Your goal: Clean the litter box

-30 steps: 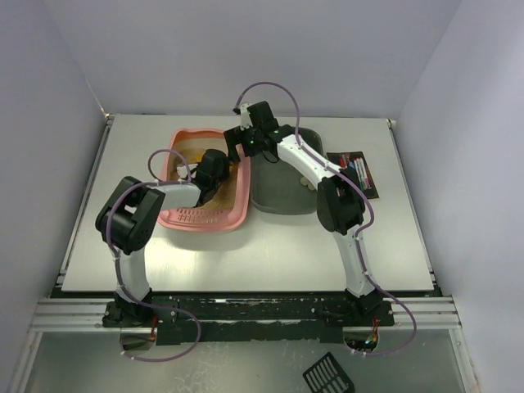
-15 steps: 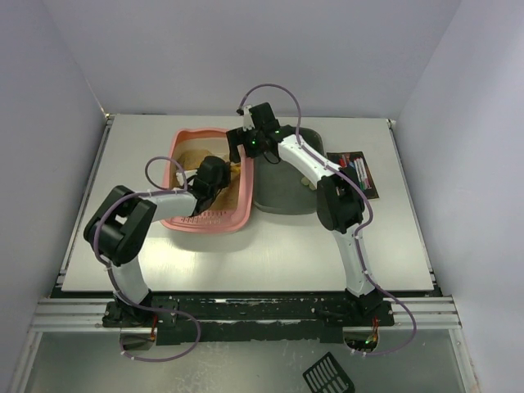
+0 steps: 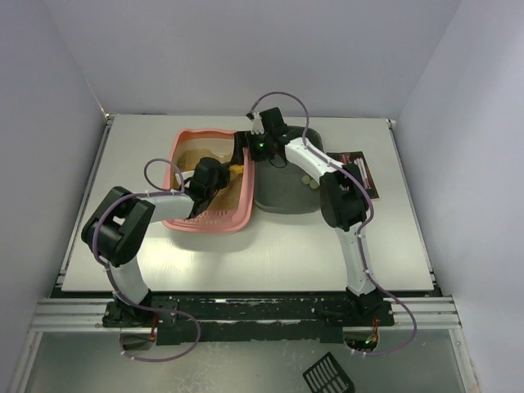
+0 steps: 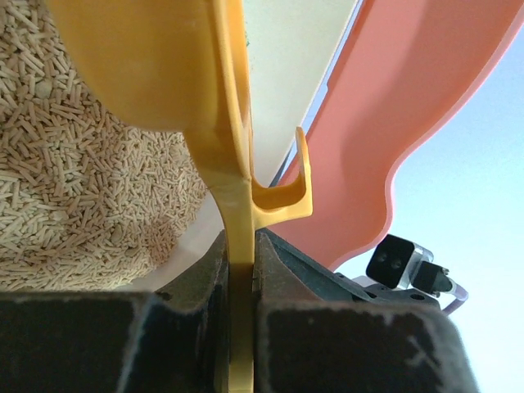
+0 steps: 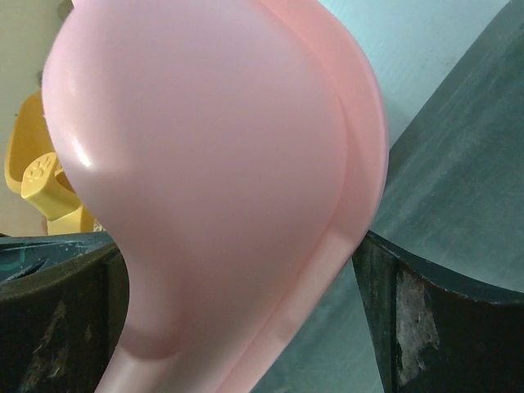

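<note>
Pale lavender walls closed round the grey worktop [image 3: 327, 246], and the litter box [image 3: 214, 219] sat in the upper middle of the overhead view, just left of a dark grey tray [image 3: 282, 196], their long sides touching or very nearly so. My left tool [image 4: 240, 278] was clamped on the flat handle of a yellow scoop [image 4: 164, 74], whose bowl hung over the tan litter [image 4: 74, 188] near the box's upper right corner; I could not tell whether it touched. My right tool [image 3: 248, 147] reached in from the upper right and gripped the pink rim at that same corner, with pink plastic filling the gap between its fingers in the wrist view. I judged this the scooping step, one arm steadying or tipping the box while the other worked the pellets. A few pale lumps [image 3: 307, 182] lay in the grey tray, so I took that for the dump spot. Next, I reckoned, the scoop had to rise level and cross the rim to the tray without clipping my right tool close by.
</note>
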Controlling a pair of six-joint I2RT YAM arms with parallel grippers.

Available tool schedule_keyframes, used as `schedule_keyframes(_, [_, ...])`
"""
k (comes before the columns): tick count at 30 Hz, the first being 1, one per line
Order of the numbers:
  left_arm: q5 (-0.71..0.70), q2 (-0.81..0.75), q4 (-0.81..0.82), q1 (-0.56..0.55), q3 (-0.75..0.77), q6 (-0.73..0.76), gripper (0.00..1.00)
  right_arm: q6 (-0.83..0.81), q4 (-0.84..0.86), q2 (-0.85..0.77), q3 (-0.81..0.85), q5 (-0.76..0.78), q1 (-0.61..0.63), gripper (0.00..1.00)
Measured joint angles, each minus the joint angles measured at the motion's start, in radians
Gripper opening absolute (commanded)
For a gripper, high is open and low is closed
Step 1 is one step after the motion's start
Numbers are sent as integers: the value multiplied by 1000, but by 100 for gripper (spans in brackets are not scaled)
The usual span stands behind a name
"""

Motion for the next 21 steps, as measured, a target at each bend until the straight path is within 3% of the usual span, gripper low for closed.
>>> schedule_keyframes(21, [153,54,130,36,4,26,7,96,118,-7,-76,-93,-42,100])
